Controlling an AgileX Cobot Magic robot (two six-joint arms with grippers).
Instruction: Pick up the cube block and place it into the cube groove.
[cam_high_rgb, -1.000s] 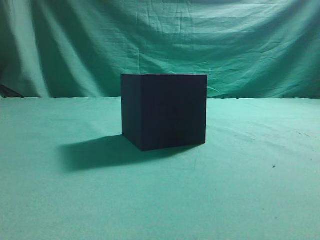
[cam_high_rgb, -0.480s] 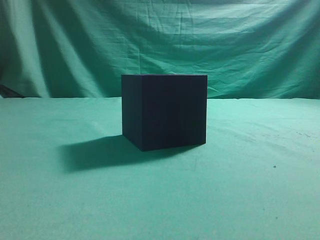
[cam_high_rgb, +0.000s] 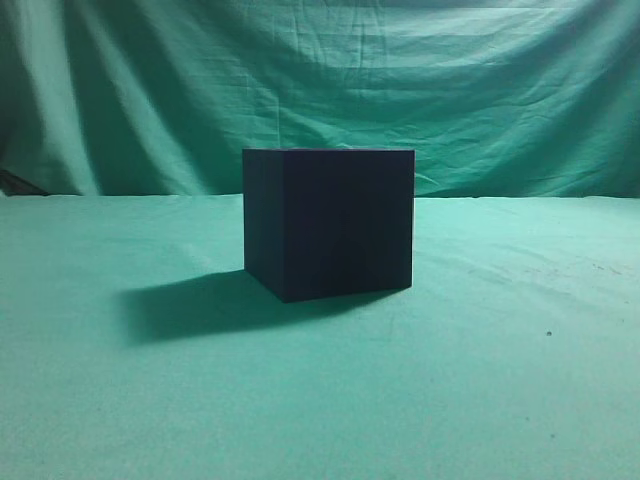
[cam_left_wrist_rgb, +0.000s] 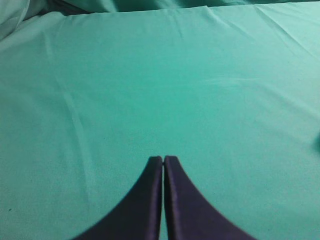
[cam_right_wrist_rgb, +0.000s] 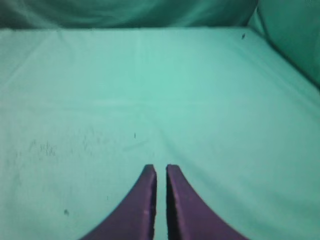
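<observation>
Green cloth (cam_high_rgb: 480, 400) covers the whole work surface, creased and lightly speckled, and a matching wrinkled green drape (cam_high_rgb: 450, 90) hangs behind it. On the cloth, near the middle of the exterior view, stands the cube groove (cam_high_rgb: 330, 222), a large near-black box with flat matte sides and sharp edges, turned so that one broad face points nearly toward the camera; its shadow falls on the cloth to its left. Neither arm appears in that view. The left gripper (cam_left_wrist_rgb: 163, 159) is seen only from its wrist camera: two dark curved fingers brought together at the tips with a hairline gap, nothing between them, bare cloth beneath. The right gripper (cam_right_wrist_rgb: 161, 169) shows likewise, its dark purple fingers nearly closed with a narrow slit, holding nothing, above cloth marked with small dark specks. The box appears in neither wrist view. The cube block cannot be located in any view.
</observation>
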